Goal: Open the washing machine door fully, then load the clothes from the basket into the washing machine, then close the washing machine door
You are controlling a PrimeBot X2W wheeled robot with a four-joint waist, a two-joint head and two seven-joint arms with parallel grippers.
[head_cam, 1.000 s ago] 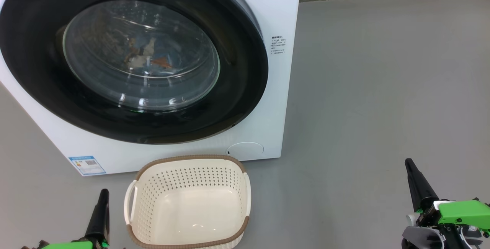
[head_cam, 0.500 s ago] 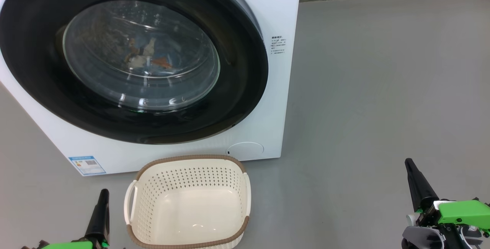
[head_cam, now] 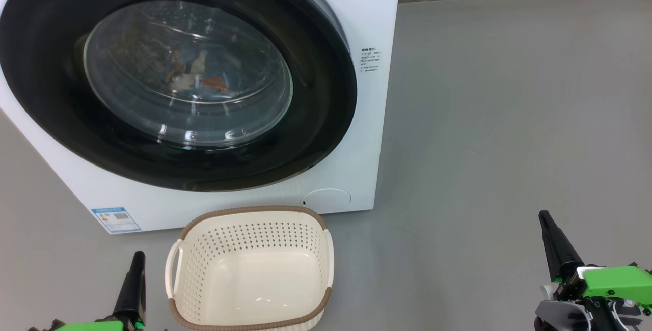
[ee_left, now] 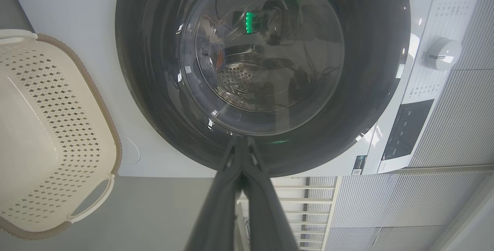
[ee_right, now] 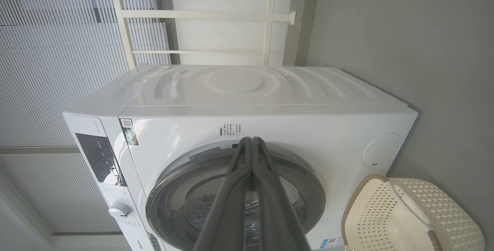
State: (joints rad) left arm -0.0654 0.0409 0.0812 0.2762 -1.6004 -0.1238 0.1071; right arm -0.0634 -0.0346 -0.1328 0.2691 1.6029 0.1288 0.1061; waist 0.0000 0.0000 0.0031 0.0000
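My left claw (head_cam: 137,255) was pressed together, its two dark fingers meeting at the tips, and it gripped nothing. It pointed toward the washing machine (head_cam: 372,5) from just left of the basket (head_cam: 249,210). My right claw (head_cam: 544,215) was likewise together with nothing in it, well apart from the basket on its right side, over the grey floor (head_cam: 509,117). The basket stood on the floor just in front of the machine, its brown rim near a small round cover (head_cam: 326,198) at the lower right corner of the machine's front. The washing machine door (head_cam: 316,117) lay flat against that front. Through its bulging glass I could see the clothes (head_cam: 196,74), a bluish lump with orange spots, lying inside the drum. A blue label sticker (head_cam: 116,219) sat at the front's lower left corner.
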